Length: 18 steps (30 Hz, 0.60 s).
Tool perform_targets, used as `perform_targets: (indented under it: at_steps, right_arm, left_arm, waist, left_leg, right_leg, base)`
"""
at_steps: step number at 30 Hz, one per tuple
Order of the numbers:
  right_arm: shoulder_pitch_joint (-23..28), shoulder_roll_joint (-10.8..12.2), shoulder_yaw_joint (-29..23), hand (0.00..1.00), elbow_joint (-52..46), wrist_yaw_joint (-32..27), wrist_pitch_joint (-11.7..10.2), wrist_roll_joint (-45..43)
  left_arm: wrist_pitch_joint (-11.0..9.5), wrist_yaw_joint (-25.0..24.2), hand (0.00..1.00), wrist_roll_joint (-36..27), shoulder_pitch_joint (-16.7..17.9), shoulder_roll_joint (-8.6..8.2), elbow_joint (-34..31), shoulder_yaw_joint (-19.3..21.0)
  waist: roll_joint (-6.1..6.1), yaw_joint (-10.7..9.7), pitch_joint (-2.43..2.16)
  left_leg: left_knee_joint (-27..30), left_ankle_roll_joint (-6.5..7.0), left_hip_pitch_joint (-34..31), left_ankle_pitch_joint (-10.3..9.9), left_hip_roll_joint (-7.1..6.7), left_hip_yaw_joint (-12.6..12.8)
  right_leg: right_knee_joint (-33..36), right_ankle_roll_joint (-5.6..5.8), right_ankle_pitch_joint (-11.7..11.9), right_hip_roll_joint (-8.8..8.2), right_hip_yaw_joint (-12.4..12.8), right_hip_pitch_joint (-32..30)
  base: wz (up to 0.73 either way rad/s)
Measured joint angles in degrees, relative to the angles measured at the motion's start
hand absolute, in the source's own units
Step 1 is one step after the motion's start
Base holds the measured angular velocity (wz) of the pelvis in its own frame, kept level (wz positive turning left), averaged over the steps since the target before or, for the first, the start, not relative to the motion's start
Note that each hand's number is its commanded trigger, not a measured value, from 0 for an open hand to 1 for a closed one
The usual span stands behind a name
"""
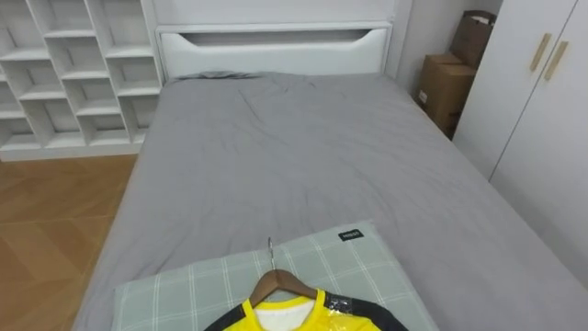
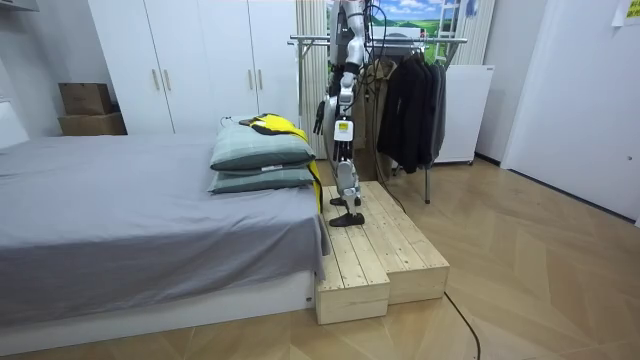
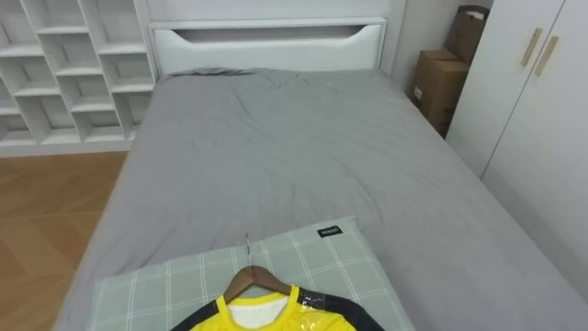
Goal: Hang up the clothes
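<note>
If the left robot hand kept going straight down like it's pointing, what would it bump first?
Probably the wooden platform. The left robot hand hangs downward beside the pillows; depth is unclear, so the yellow shirt might come first.

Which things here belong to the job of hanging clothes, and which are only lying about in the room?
For the job:
- yellow shirt, lying on the pillow
- wooden hanger inside its collar
- clothes rack behind the robot

Just there:
- checked pillow
- grey bed
- cardboard boxes
- white wardrobe
- white shelf unit
- wooden platform under the robot
</note>
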Motion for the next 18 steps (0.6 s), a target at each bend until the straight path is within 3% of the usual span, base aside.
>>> perform_targets:
  at_steps: [12,18]
  right_arm:
    - [0.0,0.0,0.0,0.0,0.0,-1.2,0.3,0.8]
    - [0.2,0.0,-0.7,0.0,0.5,-2.9,0.3,0.4]
  left_arm:
    - [-0.6,3.8,0.0,-2.4,0.8,0.1,0.2,1.3]
    - [-0.7,10.4,0.0,-2.5,1.3,-1.11,0.3,6.3]
  waist:
    - [0.2,0.0,0.21]
    - [0.77,0.3,0.07]
  left_leg:
    - [0.0,0.0,0.1,0.0,-0.02,0.2]
    - [-0.2,-0.03,0.2,0.0,-0.02,0.2]
  right_leg:
    - [0.0,0.01,0.0,0.01,-0.1,0.3]
    - [-0.1,0.01,0.0,0.03,-0.1,0.3]
  base:
    - [0.0]
    - [0.01]
